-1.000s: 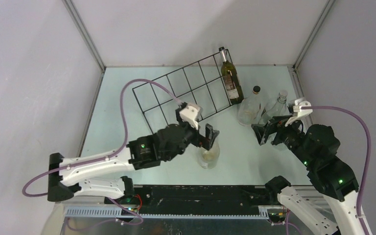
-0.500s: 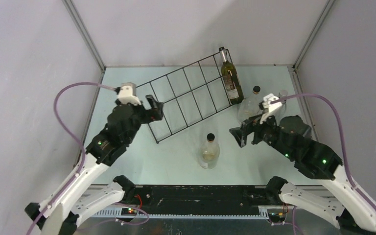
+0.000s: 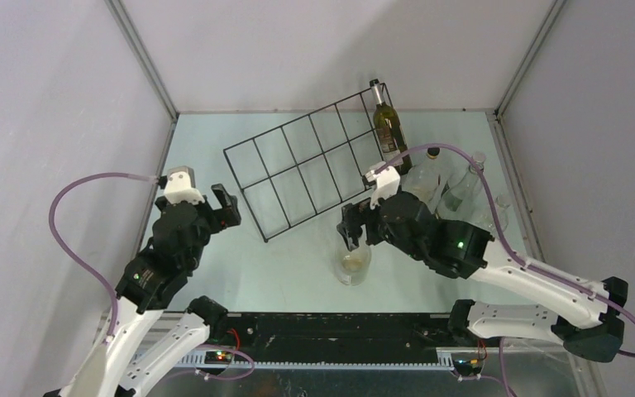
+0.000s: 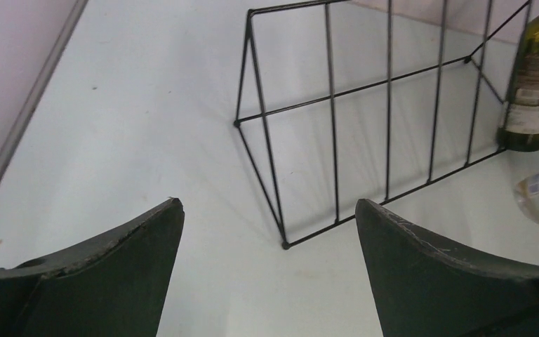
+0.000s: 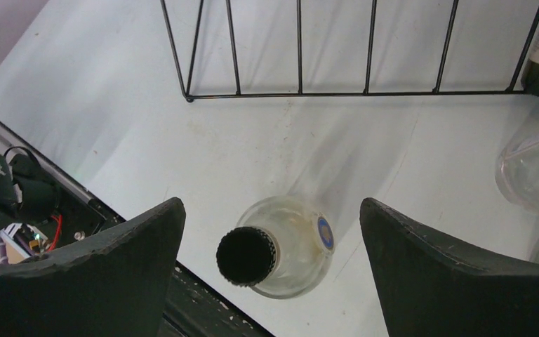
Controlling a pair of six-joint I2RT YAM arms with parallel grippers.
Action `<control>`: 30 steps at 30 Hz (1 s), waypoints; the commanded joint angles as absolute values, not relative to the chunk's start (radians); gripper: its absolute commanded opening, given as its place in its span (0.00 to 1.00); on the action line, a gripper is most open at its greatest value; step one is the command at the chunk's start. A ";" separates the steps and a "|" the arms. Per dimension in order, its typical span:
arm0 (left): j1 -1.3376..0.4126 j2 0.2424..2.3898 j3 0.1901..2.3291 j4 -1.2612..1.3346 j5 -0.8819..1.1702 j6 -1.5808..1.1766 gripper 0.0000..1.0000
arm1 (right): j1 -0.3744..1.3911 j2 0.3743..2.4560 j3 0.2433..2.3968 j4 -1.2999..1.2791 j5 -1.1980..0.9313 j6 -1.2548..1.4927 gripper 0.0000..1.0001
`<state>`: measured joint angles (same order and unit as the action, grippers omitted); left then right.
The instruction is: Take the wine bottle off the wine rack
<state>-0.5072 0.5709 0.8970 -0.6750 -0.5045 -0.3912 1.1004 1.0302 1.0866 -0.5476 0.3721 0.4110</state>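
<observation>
the long black thin-wire frame wine rack point(image 3: 307, 163) lies at a slant across the pale blue-green surface point(image 3: 207, 136), its row of rectangular compartments running from the near left toward the far right. the dark green glass wine bottle with a paper label point(image 3: 389, 136) lies tilted at the rack's far right end, neck up against the end wires. whether it sits inside the last compartment or just beside it cannot be told.

the left end effector point(image 3: 224, 205) hangs just off the rack's near left corner, released and holding nothing. in the left wrist view its end effector point(image 4: 267, 207) has its jaws spread wide. the rack's corner wires point(image 4: 331, 97) stand ahead between them, and the wine bottle point(image 4: 532, 77) is at the far right edge.

the right end effector point(image 3: 352, 233) hovers over a clear glass bottle with a dark round mouth point(image 3: 353, 263) that stands upright on the surface, near the front and apart from the rack. from the right wrist camera this end effector point(image 5: 270, 203) is also released. its jaws are wide either side of the clear bottle point(image 5: 284, 246) below, touching nothing, and the rack's lower wire point(image 5: 299, 93) crosses beyond.

several more clear glass bottles point(image 3: 423, 180) cluster just right of the wine bottle.
</observation>
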 commanded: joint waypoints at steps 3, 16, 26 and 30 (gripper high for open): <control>-0.500 0.536 0.869 -0.742 -0.605 -0.327 1.00 | 1.122 1.064 1.090 -0.519 0.454 0.494 0.95; -0.500 0.521 0.817 -0.724 -0.620 -0.296 1.00 | 1.154 1.080 1.054 -0.525 0.479 0.522 0.80; -0.500 0.548 0.811 -0.718 -0.617 -0.296 1.00 | 1.169 1.083 1.039 -0.532 0.500 0.521 0.75; -0.500 0.540 0.809 -0.719 -0.619 -0.295 1.00 | 1.170 1.087 1.035 -0.521 0.498 0.515 0.69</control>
<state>-0.5072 0.5461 0.8169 -0.7448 -0.5999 -0.3130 1.1629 1.0882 1.0374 -0.5514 0.4683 0.5087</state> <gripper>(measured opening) 0.996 0.715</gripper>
